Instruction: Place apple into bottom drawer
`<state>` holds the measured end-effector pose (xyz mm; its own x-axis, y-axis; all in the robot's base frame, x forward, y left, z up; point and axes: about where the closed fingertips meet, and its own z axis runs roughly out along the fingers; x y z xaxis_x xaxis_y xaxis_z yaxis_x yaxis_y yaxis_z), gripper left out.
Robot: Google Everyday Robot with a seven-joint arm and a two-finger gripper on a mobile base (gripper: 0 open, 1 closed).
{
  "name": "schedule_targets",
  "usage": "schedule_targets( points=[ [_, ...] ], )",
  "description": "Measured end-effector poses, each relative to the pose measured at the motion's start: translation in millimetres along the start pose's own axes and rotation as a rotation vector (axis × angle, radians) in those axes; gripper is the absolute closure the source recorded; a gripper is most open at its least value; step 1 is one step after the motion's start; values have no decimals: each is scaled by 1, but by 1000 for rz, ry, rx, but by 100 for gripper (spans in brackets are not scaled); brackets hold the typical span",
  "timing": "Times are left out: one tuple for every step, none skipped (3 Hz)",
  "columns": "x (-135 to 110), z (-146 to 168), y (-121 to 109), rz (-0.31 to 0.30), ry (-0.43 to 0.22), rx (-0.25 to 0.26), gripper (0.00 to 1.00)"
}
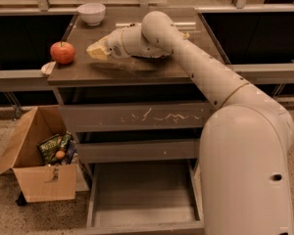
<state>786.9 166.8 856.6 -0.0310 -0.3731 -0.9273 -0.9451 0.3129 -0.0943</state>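
On the cabinet top (81, 75), apple (62, 53) ahead of the tool (92, 51), apart.

Wearing smooth cream-white shells all along the arm (201, 67), rounded and tube-like, and widening into a bulky domed body (250, 170). Showing thin dark seams ringing the joints, a row of small dark dots beside one seam, and a single dark round hole low on the body. Ending in a paler, yellowish gripper (97, 50), hanging over the left half of the table (78, 73), short of its left edge.
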Motion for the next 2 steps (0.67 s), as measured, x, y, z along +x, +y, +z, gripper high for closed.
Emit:
schedule_targets(
  points=[
    [-4,4,-4,-5,-4,-6,12],
    [-9,13,-5,5,24,15,0]
  ],
)
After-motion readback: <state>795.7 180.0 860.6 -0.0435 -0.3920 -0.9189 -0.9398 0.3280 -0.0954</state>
